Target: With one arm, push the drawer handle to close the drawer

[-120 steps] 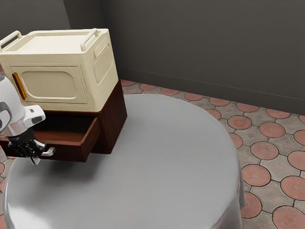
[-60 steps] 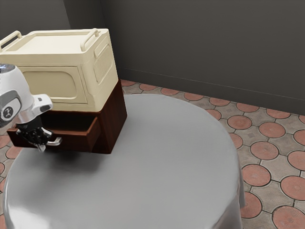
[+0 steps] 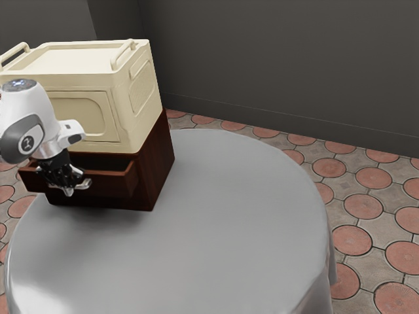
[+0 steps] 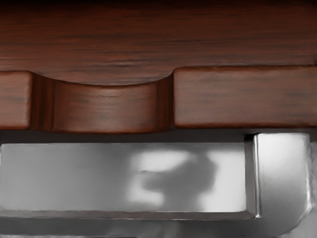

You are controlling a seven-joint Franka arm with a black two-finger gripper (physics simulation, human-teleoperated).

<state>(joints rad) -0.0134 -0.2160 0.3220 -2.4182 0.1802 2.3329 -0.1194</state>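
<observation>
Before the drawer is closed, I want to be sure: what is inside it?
Just behind the front of the drawer, bare reddish-brown wood shows. The wooden cabinet covers the deeper part, so I cannot tell what may lie there.

Small round emblem (image 3: 27,144) on the white arm (image 3: 40,108), its mark illegible.

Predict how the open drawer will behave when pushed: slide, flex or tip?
The drawer likely slides rather than tips, being seated in the cabinet. Probably stiff, given its solid wood-look front. The cabinet may resist shifting, with the cream box on top.
</observation>
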